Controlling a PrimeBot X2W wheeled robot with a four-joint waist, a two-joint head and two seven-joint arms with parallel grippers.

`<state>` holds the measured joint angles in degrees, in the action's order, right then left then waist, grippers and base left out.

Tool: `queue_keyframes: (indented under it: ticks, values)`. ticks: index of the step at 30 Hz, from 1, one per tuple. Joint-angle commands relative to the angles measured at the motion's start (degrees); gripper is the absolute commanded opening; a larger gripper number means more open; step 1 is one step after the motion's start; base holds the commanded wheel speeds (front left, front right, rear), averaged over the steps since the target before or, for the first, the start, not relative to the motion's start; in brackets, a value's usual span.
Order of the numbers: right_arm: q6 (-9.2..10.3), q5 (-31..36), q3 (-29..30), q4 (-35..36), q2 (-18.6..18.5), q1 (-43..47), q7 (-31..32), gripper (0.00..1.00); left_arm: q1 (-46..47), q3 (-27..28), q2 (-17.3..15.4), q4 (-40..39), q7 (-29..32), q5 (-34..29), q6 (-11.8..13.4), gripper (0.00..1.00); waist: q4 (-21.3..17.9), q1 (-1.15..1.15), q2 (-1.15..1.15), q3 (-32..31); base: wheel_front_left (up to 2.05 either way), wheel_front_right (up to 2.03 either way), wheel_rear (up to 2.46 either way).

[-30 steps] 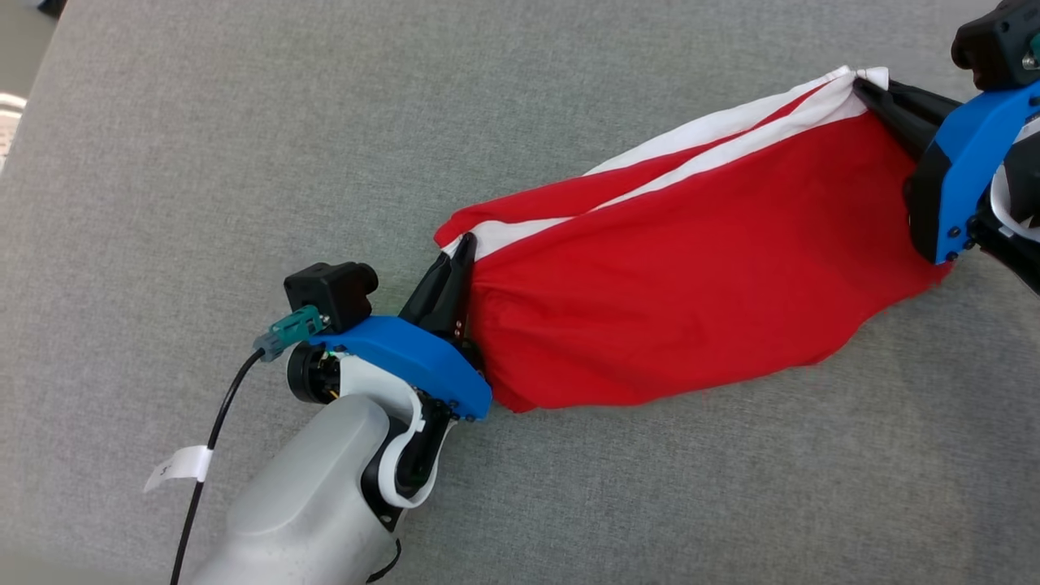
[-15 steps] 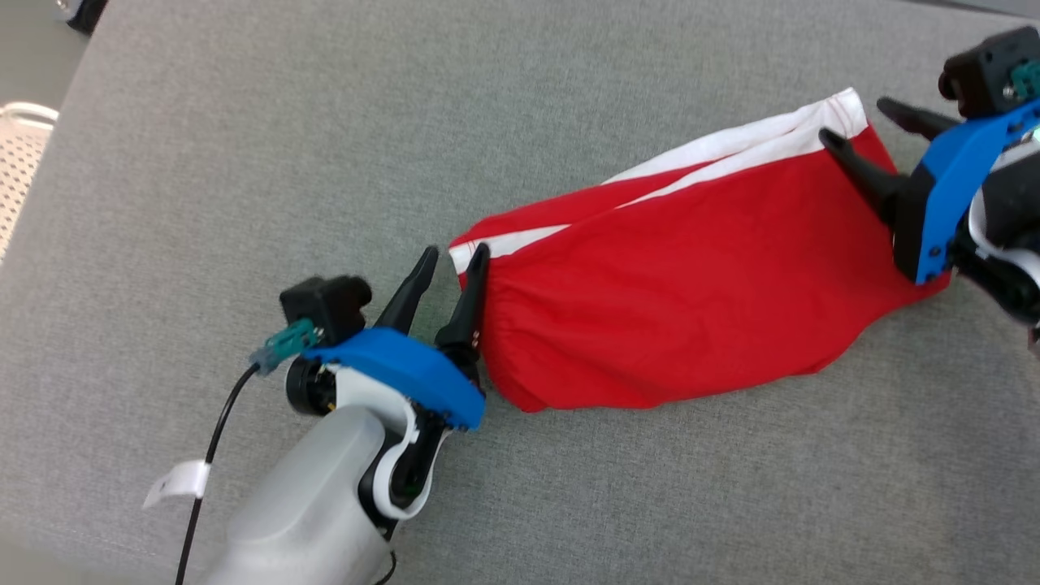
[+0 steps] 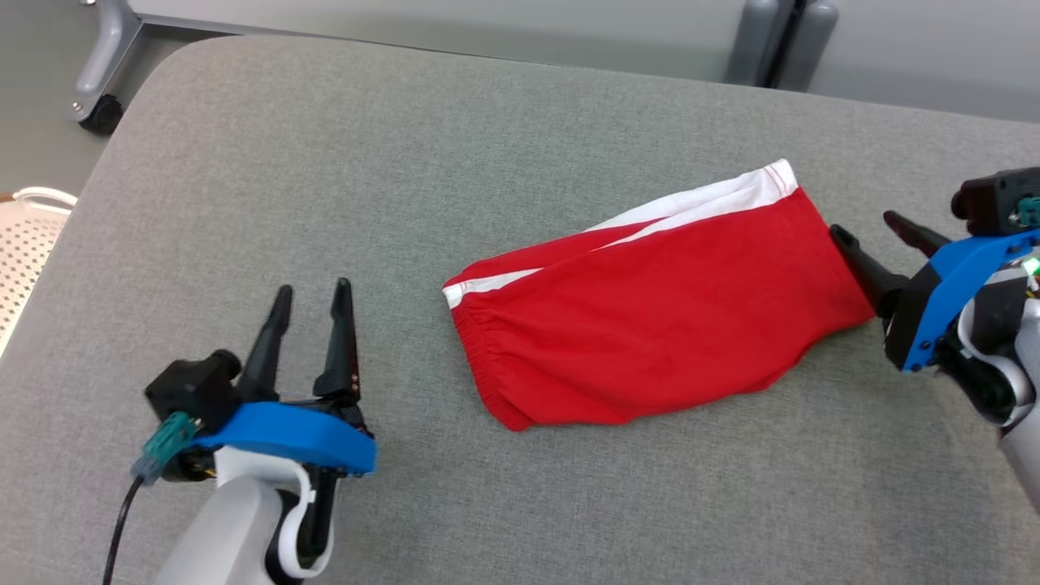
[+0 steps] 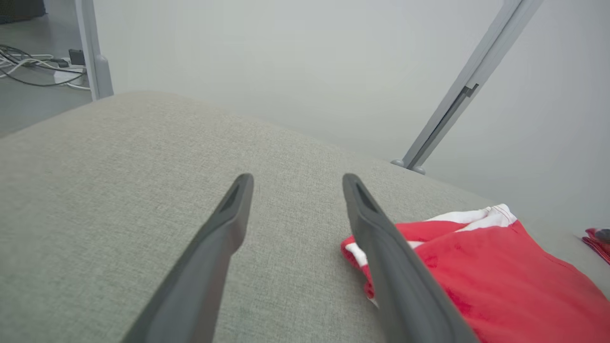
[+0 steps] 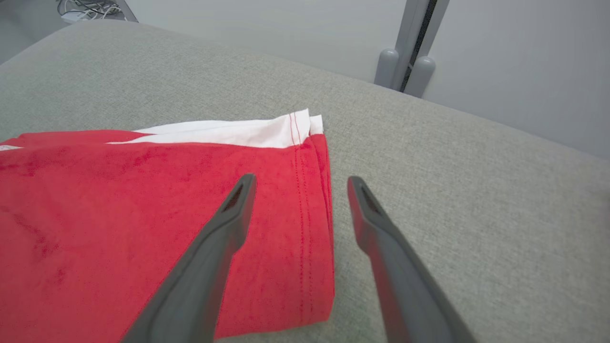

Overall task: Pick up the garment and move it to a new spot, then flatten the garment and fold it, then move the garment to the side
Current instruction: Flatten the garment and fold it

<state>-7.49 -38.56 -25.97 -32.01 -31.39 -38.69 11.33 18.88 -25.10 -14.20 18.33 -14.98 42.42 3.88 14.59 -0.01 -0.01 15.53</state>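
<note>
Jaws on the left gripper (image 3: 313, 288) stood wide apart with nothing between them, and those on the right gripper (image 3: 863, 225) were spread just as wide and equally empty. The garment (image 3: 650, 325) lay folded into a long red bundle on the grey padded surface (image 3: 325, 162), set at a slant between the two arms, with a white band running along its far edge and a gathered red hem at its left end. The left gripper hung over bare surface, well apart from that left end; in the left wrist view the left gripper (image 4: 296, 180) pointed past the garment (image 4: 500, 276), which sat off to the side of one finger. The right gripper was just beside the bundle's right end; in the right wrist view the right gripper (image 5: 300, 180) straddled the stitched edge of the garment (image 5: 119, 214), though contact could not be judged. A white perforated basket (image 3: 24, 244) showed at the left border of the head view.
</note>
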Motion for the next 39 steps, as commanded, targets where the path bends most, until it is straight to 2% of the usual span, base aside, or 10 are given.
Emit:
queue_keyframes:
  ticks: [1, 4, 9, 16, 21, 25, 26, 27, 28, 39]
  values:
    - [0.0, 0.38, 0.97, -0.71, 0.88, 0.79, -0.47, 1.0, -0.99, 1.76, 0.07, -1.3, -0.22, -2.5, -0.67, 1.0, -0.47, 0.01, 0.01, -0.22, 0.0, 0.0, 0.0]
    - [0.0, 1.79, 3.62, -2.96, 3.68, 0.82, -0.23, 1.0, -3.92, 6.34, 0.76, -3.63, -0.22, -10.29, -1.52, 1.0, -0.78, 0.01, 0.01, 0.11, 0.0, 0.0, 0.0]
    - [0.0, 3.56, 7.09, -6.54, 7.34, -2.08, -0.55, 1.0, -5.55, 11.7, 3.08, -4.61, -0.24, -17.23, -5.29, 1.0, -0.18, 0.01, 0.01, 1.92, 0.0, 0.0, 0.0]
    - [0.0, 9.36, 11.15, -15.76, 10.56, -7.54, -1.84, 1.0, -4.94, 15.92, 6.17, -4.32, -0.25, -22.2, -9.35, 1.0, 1.66, 0.01, 0.01, 5.1, 0.0, 0.0, 0.0]
    - [-0.01, 12.58, 12.7, -21.67, 12.4, -8.74, -2.49, 1.0, -5.16, 16.98, 7.94, -4.21, -0.25, -23.9, -10.58, 1.0, 3.14, 0.01, 0.01, 5.84, 0.0, 0.0, 0.0]
    - [-0.03, 14.29, 11.34, -24.27, 13.64, -7.13, -2.15, 1.0, -5.9, 17.68, 8.79, -4.35, -0.25, -24.3, -11.04, 1.0, 3.53, 0.01, 0.01, 5.84, 0.0, 0.0, 0.0]
    - [-0.08, 14.72, 10.82, -24.59, 13.71, -6.81, -2.06, 0.94, -5.94, 17.82, 8.87, -4.43, -0.25, -24.43, -11.07, 1.0, 3.48, 0.01, 0.01, 5.82, 0.0, 0.0, 0.0]
    - [-0.08, 15.1, 10.38, -24.68, 13.66, -6.59, -2.42, 0.35, -5.97, 17.95, 8.95, -4.48, -0.25, -24.51, -11.15, 1.0, 3.42, 0.01, 0.01, 5.78, 0.0, 0.0, 0.0]
    - [-0.08, 15.12, 10.18, -24.76, 13.8, -6.28, -2.6, 0.0, -6.05, 18.05, 9.04, -4.5, -0.25, -24.58, -11.23, 1.0, 3.29, 0.01, 0.01, 5.72, 0.0, 0.0, 0.0]
    - [0.02, 12.58, 12.69, -20.61, 12.0, -4.53, -7.91, 0.0, -7.13, 18.49, 8.81, -4.9, -0.25, -23.84, -11.46, 1.0, -0.43, 0.01, 0.01, 2.83, 0.0, 0.0, 0.0]
